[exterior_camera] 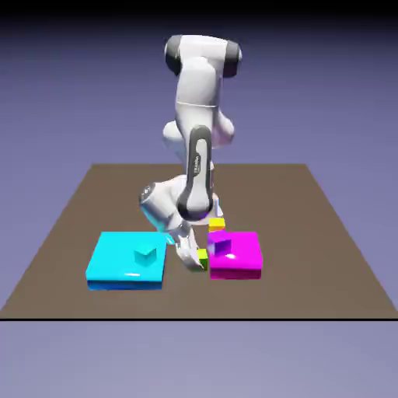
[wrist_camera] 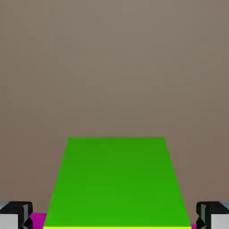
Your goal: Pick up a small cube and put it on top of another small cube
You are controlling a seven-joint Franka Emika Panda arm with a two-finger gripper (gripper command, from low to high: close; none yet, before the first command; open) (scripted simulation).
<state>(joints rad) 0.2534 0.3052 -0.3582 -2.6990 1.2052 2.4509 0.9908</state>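
Exterior view: the gripper [exterior_camera: 194, 260] reaches low beside the magenta slab [exterior_camera: 242, 263], green small cube [exterior_camera: 202, 255] at its tips, purple cube [exterior_camera: 222, 246] just beyond.

Hand view: the green cube [wrist_camera: 117, 181] lies between both open fingertips [wrist_camera: 16, 215], not yet gripped for lifting.

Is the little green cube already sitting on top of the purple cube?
No, the green cube is down at the table beside the magenta slab, while the purple cube on that slab has nothing on it.

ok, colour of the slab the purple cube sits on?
Magenta slab, with the purple cube on it; clearest in the exterior view.
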